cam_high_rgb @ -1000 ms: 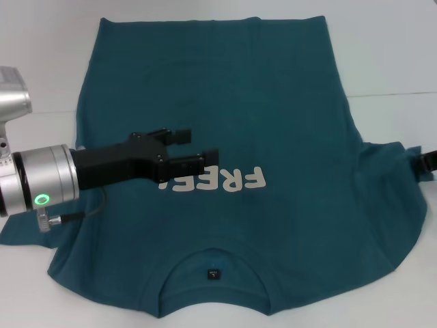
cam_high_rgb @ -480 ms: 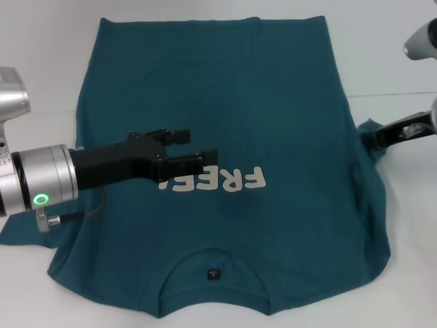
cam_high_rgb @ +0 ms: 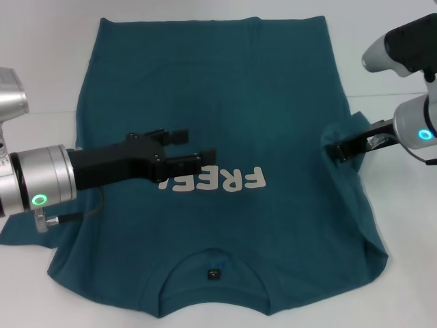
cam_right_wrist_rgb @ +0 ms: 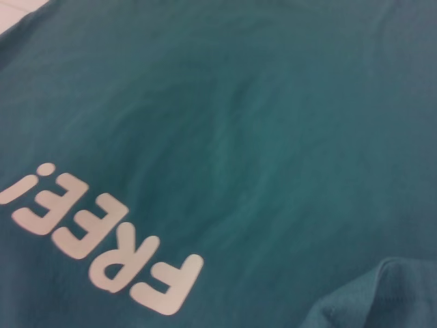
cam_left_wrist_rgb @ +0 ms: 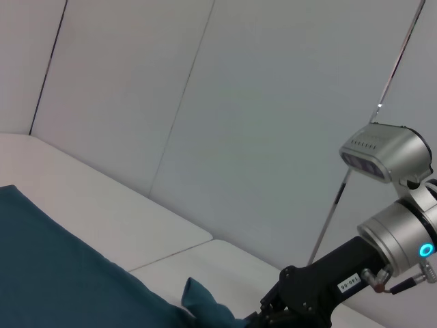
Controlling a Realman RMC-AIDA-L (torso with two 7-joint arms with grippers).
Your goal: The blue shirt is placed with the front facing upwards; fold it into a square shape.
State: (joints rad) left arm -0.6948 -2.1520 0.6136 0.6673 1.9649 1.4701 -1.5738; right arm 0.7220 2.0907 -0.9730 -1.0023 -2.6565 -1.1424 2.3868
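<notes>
Head view, shirt: the blue shirt [cam_high_rgb: 225, 123] lies front up on the white table [cam_high_rgb: 382, 61], collar at the near edge, hem at the far edge, white "FREE!" lettering [cam_high_rgb: 222, 181] across the chest.
Head view, neck: a small dark label [cam_high_rgb: 214, 275] sits inside the collar, near side, about the middle.
Head view, left gripper: the left gripper [cam_high_rgb: 194, 147] reaches in from the left and hovers over the chest, its fingers spread apart with nothing between them, the nearer fingertip right by the last letters of the lettering.
Head view, right gripper: the right gripper [cam_high_rgb: 336, 150] comes in from the right, pinching the right sleeve of the shirt and holding it over the right side of the body, so the cloth bunches up in a peak there.
Head view, left sleeve: it shows flat on the table below the left arm, at the near left.
Left wrist view: a strip of teal cloth at the bottom, the white table beyond it, and across the way the right gripper [cam_left_wrist_rgb: 263, 316] with a raised point of sleeve [cam_left_wrist_rgb: 198, 301] just beside it.
Right wrist view: close over the shirt [cam_right_wrist_rgb: 259, 123], lettering [cam_right_wrist_rgb: 102, 239] plain to read, and a lifted fold of cloth [cam_right_wrist_rgb: 382, 294] at one corner.
</notes>
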